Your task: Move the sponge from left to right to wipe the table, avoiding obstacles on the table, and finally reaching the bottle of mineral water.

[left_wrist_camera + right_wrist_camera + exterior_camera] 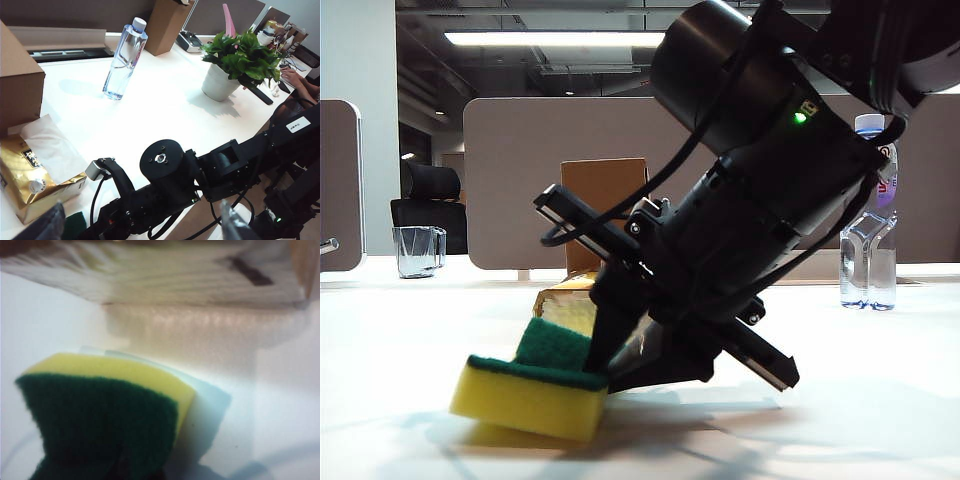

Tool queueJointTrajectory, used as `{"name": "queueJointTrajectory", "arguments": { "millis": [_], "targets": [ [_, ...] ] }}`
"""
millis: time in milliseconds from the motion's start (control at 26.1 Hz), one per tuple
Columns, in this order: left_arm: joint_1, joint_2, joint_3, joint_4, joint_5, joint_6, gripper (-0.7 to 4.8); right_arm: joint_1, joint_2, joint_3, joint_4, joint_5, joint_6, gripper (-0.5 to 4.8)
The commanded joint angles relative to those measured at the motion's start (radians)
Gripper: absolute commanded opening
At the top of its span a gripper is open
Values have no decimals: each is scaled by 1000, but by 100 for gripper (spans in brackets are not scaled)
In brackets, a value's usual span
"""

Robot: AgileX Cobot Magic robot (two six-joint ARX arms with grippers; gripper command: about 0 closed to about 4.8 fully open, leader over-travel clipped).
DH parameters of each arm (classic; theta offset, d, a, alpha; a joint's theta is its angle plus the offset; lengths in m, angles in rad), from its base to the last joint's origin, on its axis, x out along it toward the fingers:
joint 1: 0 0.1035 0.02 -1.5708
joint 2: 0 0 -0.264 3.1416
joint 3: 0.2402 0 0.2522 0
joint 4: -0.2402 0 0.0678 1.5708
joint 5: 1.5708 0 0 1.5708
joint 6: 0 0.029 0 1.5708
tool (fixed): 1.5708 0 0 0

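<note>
Exterior view: right hand (605,350) pinches foam sponge (532,385); left hand (140,227) out of view.

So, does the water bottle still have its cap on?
Yes, the left wrist view shows the water bottle standing upright with its pale cap on top.

Left wrist view: water bottle (123,60) upright on white table (165,110), cardboard box (19,82) beside gold tissue pack (35,180) with a sheet sticking out. Potted plant (235,62) further off. Black right arm (190,185) crosses foreground; sliver of green sponge (75,222) below it.
</note>
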Motion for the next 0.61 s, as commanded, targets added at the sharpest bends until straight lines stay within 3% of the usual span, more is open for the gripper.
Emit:
{"name": "queueJointTrajectory", "arguments": {
  "millis": [38,421,613],
  "targets": [
    [1,-1,8,-3,-13,8,404,5,26,-27,-189,-8,-19,-9],
    [1,-1,9,-3,-13,31,404,2,23,-27,-250,-1,-47,-9],
    [1,-1,25,-3,-13,45,404,-3,-12,-27,-275,50,-57,-9]
  ]
}}
